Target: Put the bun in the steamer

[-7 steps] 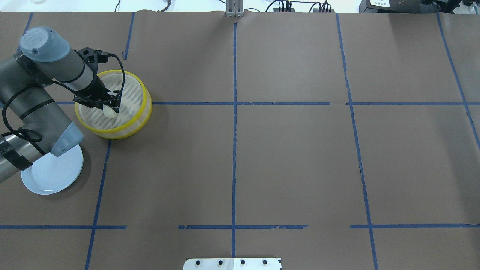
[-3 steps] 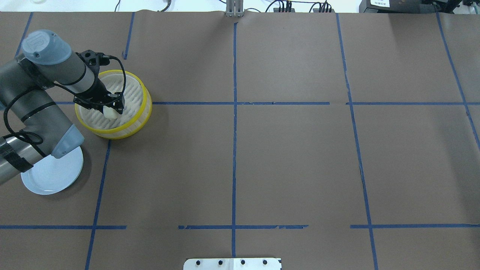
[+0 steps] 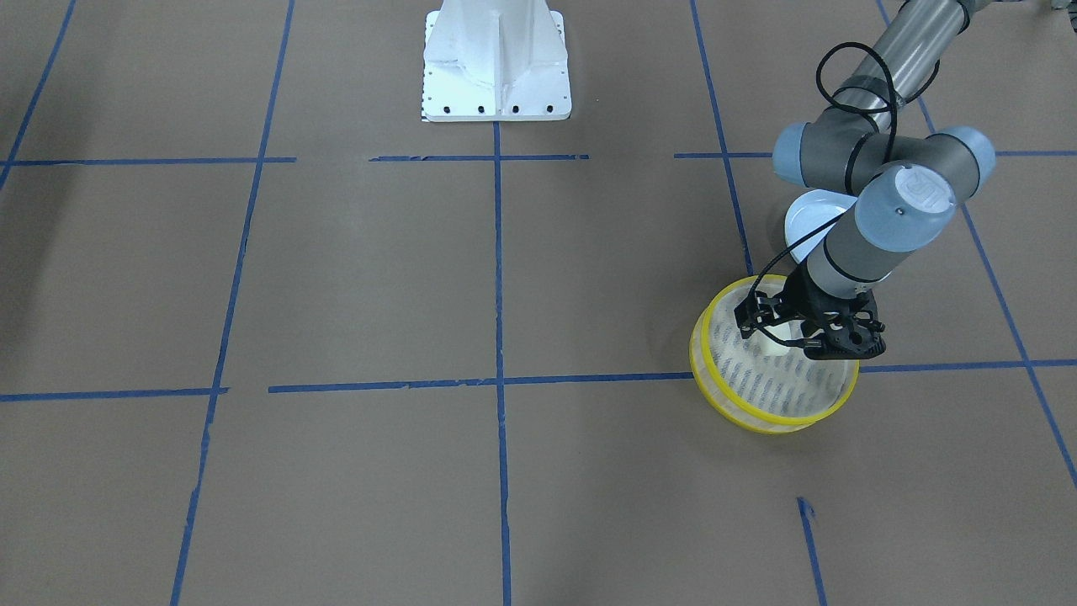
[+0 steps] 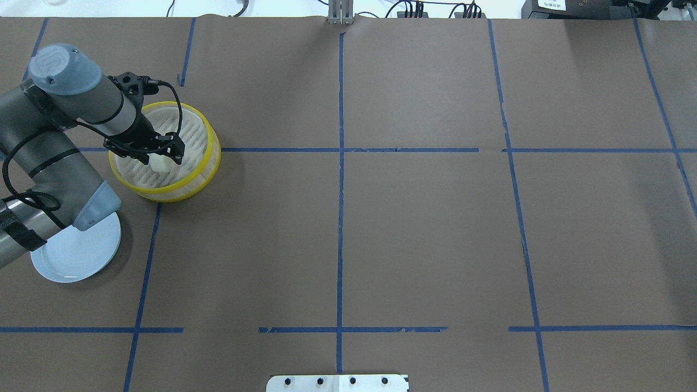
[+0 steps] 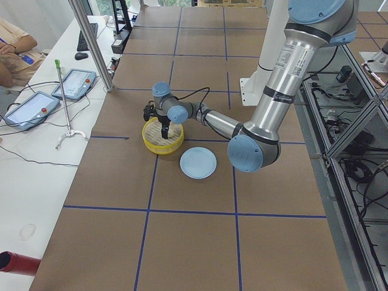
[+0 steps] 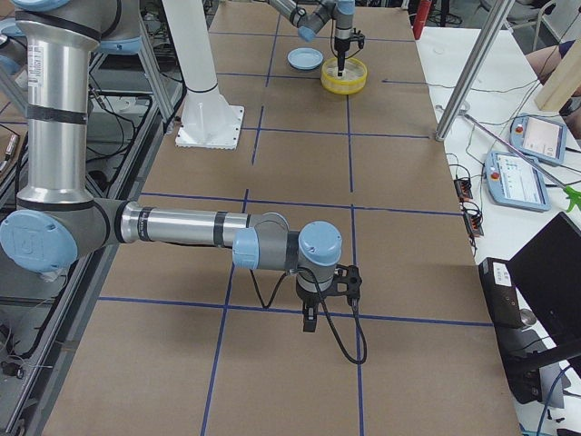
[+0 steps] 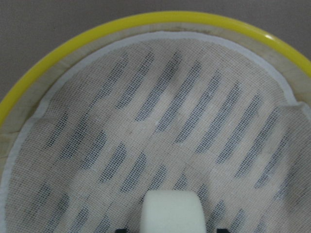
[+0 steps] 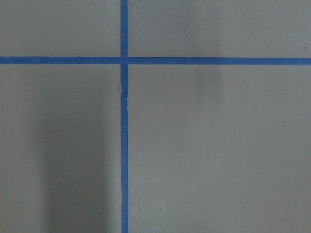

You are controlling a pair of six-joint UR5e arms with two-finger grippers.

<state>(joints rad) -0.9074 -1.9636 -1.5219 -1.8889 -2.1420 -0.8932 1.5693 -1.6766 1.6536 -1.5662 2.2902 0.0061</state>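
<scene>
The steamer, a round basket with yellow rims and a slatted pale bottom, stands at the table's far left; it also shows in the front-facing view. The cream-white bun rests on its mesh-lined bottom, near the middle. My left gripper is down inside the steamer, straddling the bun. In the left wrist view the bun sits between two black fingertips with gaps on both sides, so the gripper is open. My right gripper shows only in the right side view, low over bare paper; I cannot tell its state.
A pale blue plate lies empty in front of the steamer, partly under my left arm's elbow. Brown paper with blue tape lines covers the table. The robot's white base stands at mid table edge.
The left gripper's fingers have spread apart from the bun, which now rests on the steamer's bottom. The left wrist has shifted slightly.
</scene>
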